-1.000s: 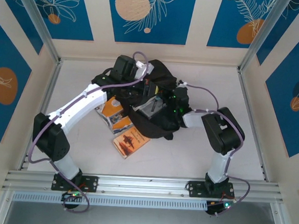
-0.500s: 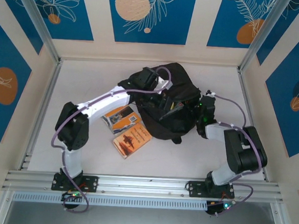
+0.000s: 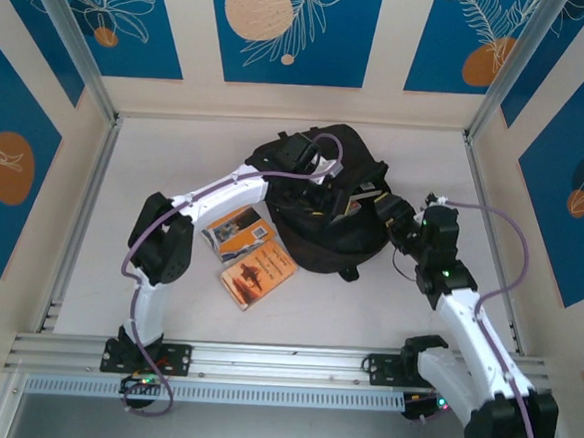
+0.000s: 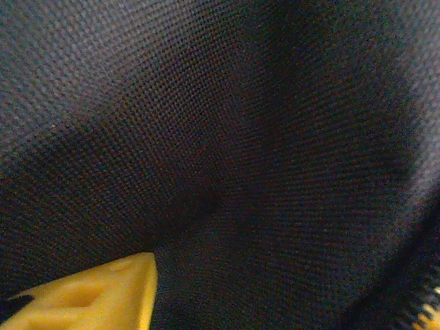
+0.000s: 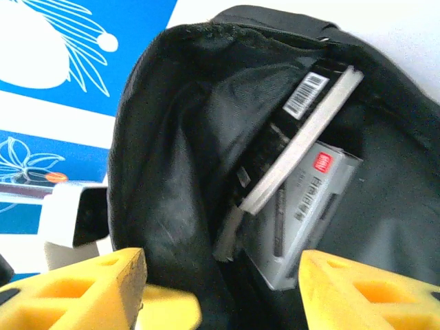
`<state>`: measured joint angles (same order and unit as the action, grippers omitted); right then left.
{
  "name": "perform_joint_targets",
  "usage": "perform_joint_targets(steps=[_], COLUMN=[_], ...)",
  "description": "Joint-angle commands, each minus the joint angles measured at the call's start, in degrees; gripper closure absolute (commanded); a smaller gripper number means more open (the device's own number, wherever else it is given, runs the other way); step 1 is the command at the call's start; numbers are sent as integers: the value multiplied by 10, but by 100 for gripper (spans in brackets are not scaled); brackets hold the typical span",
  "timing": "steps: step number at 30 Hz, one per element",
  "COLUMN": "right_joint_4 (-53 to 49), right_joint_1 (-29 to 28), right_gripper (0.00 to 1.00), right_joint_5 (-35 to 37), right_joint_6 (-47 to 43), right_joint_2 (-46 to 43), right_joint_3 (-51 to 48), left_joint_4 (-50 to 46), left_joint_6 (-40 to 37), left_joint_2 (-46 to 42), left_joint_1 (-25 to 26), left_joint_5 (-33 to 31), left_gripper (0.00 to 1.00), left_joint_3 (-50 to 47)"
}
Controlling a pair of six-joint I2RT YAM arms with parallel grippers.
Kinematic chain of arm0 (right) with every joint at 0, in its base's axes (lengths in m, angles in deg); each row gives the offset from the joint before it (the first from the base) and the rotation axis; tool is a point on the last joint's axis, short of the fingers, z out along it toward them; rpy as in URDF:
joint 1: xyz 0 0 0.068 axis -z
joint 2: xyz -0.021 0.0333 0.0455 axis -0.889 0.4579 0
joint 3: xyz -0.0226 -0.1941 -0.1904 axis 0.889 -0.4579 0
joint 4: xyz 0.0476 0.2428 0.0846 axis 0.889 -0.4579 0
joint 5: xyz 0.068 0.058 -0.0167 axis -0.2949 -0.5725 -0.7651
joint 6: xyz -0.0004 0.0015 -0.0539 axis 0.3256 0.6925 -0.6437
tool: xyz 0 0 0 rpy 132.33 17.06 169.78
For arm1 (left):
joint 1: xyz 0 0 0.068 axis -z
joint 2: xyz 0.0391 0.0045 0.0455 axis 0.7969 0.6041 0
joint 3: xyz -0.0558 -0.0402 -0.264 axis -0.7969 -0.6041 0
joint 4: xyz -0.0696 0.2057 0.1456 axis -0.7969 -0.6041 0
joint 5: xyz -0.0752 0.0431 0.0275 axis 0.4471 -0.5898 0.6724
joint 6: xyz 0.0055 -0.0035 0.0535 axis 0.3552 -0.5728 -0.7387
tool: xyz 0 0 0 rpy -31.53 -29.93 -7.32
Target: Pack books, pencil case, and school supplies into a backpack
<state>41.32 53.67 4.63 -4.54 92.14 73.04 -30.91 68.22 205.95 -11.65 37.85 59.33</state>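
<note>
The black backpack (image 3: 322, 226) lies mid-table with its mouth facing right. My left gripper (image 3: 320, 181) rests on its top; in the left wrist view one yellow finger (image 4: 103, 292) presses against black fabric, and the other is hidden. My right gripper (image 3: 391, 211) is open just outside the mouth (image 5: 221, 275), with nothing between its fingers. Inside stand two books: a black one with a barcode (image 5: 302, 130) and a grey-backed one (image 5: 313, 206). Two orange books (image 3: 236, 230) (image 3: 258, 274) lie on the table left of the backpack. The pencil case and school supplies are hidden.
Cream side walls with blue patterned panels and metal posts ring the table. A rail (image 3: 282, 361) runs along the near edge. The left arm's white link (image 3: 214, 194) slants over the orange books. Bare table lies right of the backpack (image 3: 474, 192).
My right gripper has drawn back to the right out of the backpack mouth with its jaws wider, the arm swinging toward the near right. The left gripper moved right onto the backpack's top.
</note>
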Motion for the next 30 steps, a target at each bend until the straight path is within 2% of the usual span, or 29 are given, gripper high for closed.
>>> perform_joint_targets(steps=[1,4,8,12,15,17,19,22,25,28,30], right_joint_4=[-149,-191,-211,-194,-198,-202,-206,-211,-202,-196,-188], right_joint_1=[0,0,0,-9,-38,-77,-146,-264,-358,-420,-439], right_gripper=[40,43,44,43,43,43,43,43,42,40,40], right_joint_5=[33,30,-27,-90,-101,-96,-54,31,81,107,106], right_joint_6=[-53,-64,-76,-100,-106,-111,-121,-137,-145,-148,-149], right_joint_2=[-63,-104,-160,-208,-205,-183,-150,-89,-12,63,100], right_joint_3=[-17,-11,-7,-10,-7,-9,-12,-5,9,33,43], left_joint_4=[-12,-6,-18,-18,-24,-31,-30,-27,-12,-23,-19], left_joint_6=[-8,-18,-52,-46,-7,27,50,61,58,50,53], left_joint_2=[-55,-113,-208,-298,-343,-357,-356,-338,-315,-280,-264], left_joint_1=[3,3,3,0,-8,-17,-30,-47,-65,-68,-67], left_joint_5=[-32,-56,-94,-176,-262,-316,-346,-367,-379,-381,-366], left_gripper=[39,35,35,35,33,27,26,25,25,26,26], left_joint_3=[-3,-46,-123,-220,-294,-338,-373,-400,-418,-412,-418])
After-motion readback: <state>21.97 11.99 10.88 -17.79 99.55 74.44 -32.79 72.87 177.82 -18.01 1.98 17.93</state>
